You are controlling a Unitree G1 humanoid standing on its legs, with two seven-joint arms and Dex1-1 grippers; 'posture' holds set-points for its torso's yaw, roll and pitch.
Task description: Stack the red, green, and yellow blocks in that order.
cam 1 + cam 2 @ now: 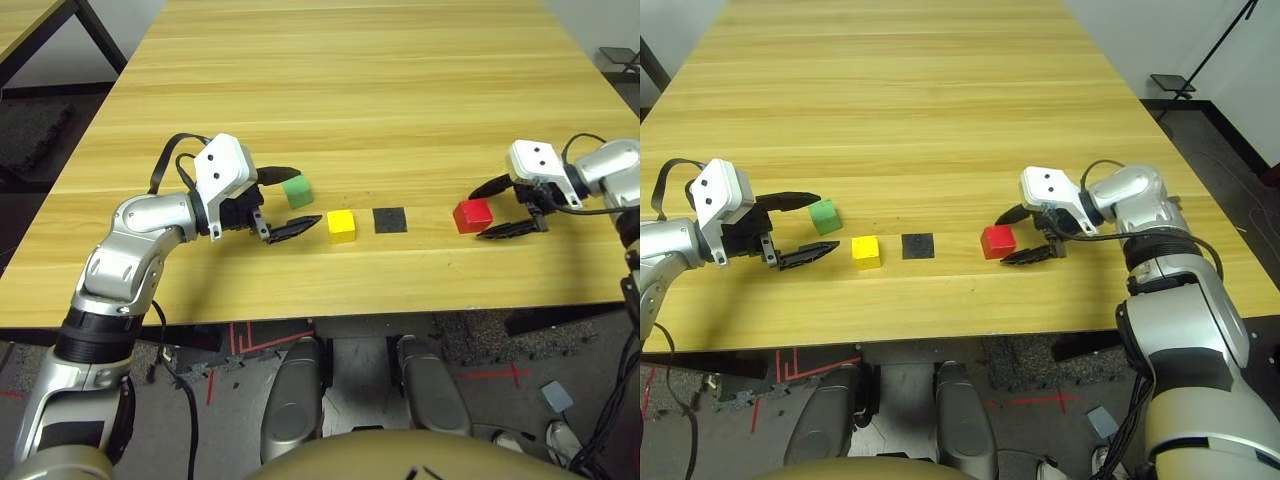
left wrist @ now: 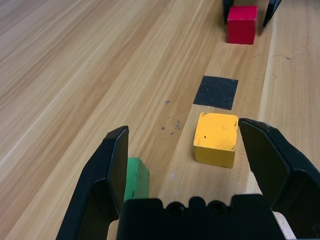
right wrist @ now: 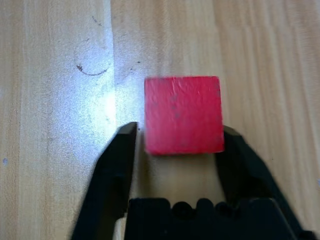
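On the wooden table (image 1: 400, 90) we see no readable writing or labels. Our right gripper (image 1: 1024, 234) is spread wide, fingers flanking the red block (image 1: 998, 241) — not clamped. Our left gripper (image 1: 290, 201) is also released; the green block (image 1: 297, 191) sits by its far finger. The yellow block (image 1: 341, 225) lies just beyond its fingertips, beside the black square patch (image 1: 390, 219).

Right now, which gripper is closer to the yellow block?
Left. The left gripper sits just beside the yellow block, fingers open. The right gripper is across the table at the red block.
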